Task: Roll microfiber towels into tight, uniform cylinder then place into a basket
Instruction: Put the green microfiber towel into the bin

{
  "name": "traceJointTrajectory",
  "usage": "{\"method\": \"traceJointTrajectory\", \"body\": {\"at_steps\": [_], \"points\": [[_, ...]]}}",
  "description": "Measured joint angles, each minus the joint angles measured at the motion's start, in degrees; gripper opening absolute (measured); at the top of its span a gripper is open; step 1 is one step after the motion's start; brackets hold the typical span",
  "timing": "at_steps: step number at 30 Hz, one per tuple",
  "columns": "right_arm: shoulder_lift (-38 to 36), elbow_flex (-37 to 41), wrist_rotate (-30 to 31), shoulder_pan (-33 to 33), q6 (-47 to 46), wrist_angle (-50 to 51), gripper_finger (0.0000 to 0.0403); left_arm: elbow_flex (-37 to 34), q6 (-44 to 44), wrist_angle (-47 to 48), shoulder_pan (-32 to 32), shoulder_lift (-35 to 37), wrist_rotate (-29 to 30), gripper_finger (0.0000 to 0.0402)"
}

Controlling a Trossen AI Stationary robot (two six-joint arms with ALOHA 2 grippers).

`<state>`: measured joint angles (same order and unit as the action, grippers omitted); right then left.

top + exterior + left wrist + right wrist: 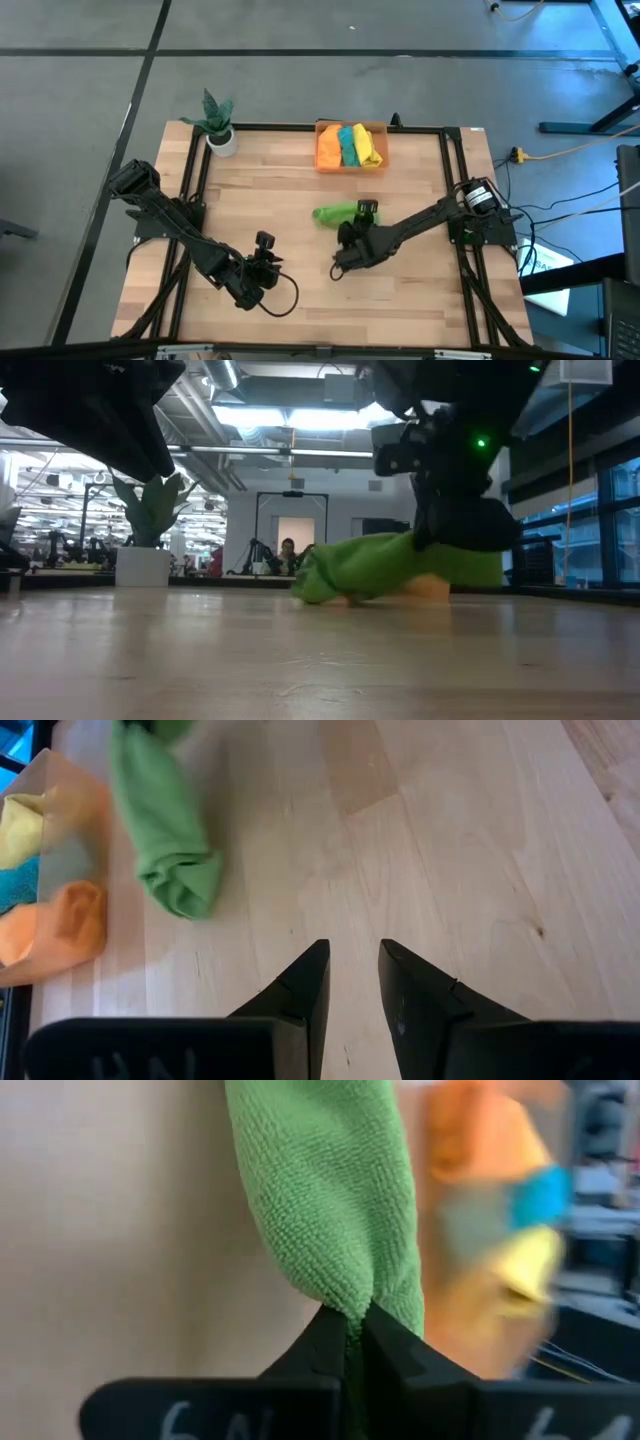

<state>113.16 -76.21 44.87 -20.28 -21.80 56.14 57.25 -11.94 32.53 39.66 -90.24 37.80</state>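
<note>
**Right hand clenched on green roll, short of basket**

High view: the green towel [335, 214] is held rolled above the desk [420, 300], on the near side of the basket [351, 147], its long axis parallel to the basket's long side. The right hand [362, 213] sits at the roll's end.

Low view: the roll hangs from the right hand.

Left wrist view: left hand [354, 982] released, fingers parted, touching nothing, well apart from the basket.

Right wrist view: fingers pinch the towel's end.

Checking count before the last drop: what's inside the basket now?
The basket holds three rolled towels: orange, teal, yellow. Its floor beneath them is covered. The green towel is outside.
</note>
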Motion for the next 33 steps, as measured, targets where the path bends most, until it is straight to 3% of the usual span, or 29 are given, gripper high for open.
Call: {"method": "traceJointTrajectory", "body": {"at_steps": [8, 21, 25, 33], "points": [[-1.07, -4.51, 7.72, 4.19, -3.54, 15.76, 0.0011, 0.00, 0.04, 0.00, 0.00, 0.00, 0.00, 0.0080], [-9.55, -4.66, 23.00, 14.66, 4.03, 16.55, 0.0011, 0.00, 0.74, 0.04, -0.33, 0.00, 0.00, 0.0080], [-9.66, -1.54, 24.78, 20.09, 15.88, 4.76, 0.0011, 0.00, 0.77, 0.02, -0.78, 0.00, 0.02, 0.0080], [-9.64, 4.44, 8.92, 26.04, 40.58, -25.23, 0.0011, 0.00, 2.03, 0.24, -1.68, 0.00, 0.02, 0.0080]]}}
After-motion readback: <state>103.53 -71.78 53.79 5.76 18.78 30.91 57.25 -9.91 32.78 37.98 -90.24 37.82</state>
